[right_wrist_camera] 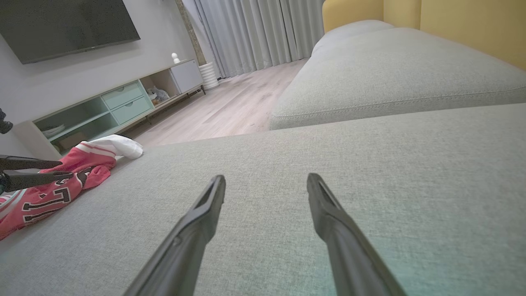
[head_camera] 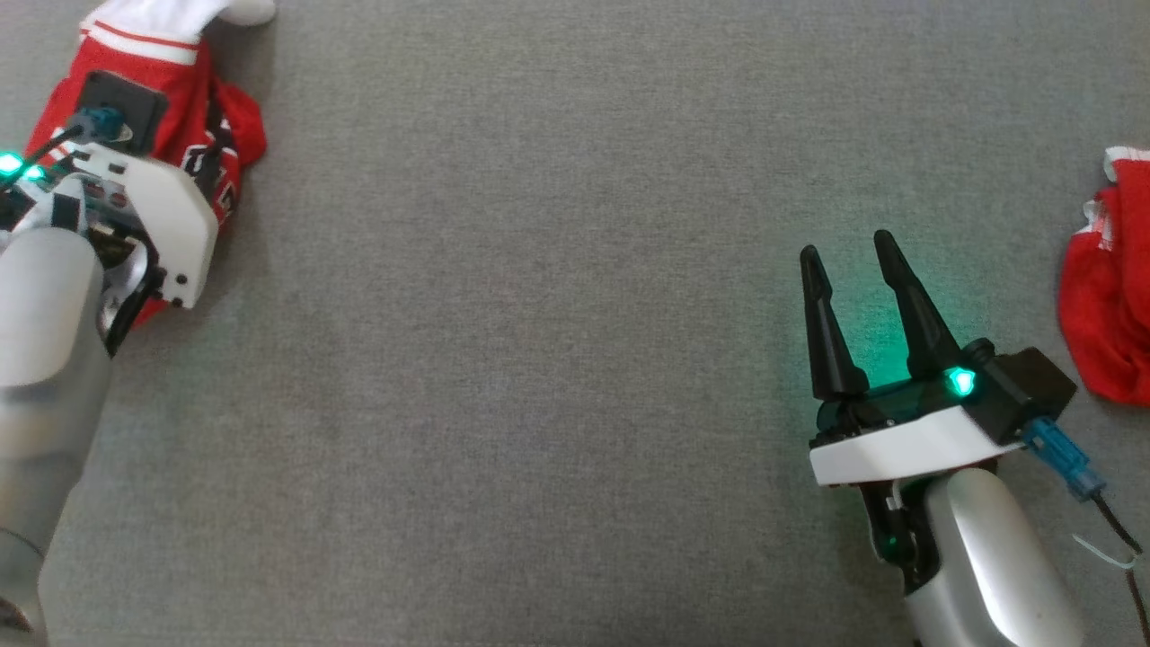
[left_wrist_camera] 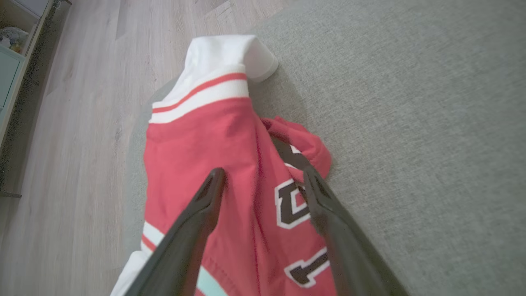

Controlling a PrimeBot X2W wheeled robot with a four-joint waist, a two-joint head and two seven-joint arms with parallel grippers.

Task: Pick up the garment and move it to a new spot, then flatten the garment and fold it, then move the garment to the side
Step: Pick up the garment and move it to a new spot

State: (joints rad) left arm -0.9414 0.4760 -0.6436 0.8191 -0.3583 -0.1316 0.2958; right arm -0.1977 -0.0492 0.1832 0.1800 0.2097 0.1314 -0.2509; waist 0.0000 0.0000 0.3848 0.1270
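The garment, a red jersey with white striped trim and black-and-white letters, lies crumpled at the far left corner of the grey sofa, one white end reaching the cushion's edge by the wood floor. The left gripper hangs right over it with its jaws spread wide and nothing between them but the red cloth below; one finger crosses the plain red part, the other runs beside the letters, and whether the tips touch the fabric I cannot tell. In the head view the pale left wrist covers much of the garment. The right gripper is well apart from it, low over bare cushion at the lower right, jaws likewise wide and empty, a green light glowing on its body. Just beyond it, at the right edge of the head view, lies a second red cloth with a bit of white trim, bunched up and not touched by either gripper. The right wrist view looks across the sofa to the garment at its left, with a TV, a low cabinet and curtains behind
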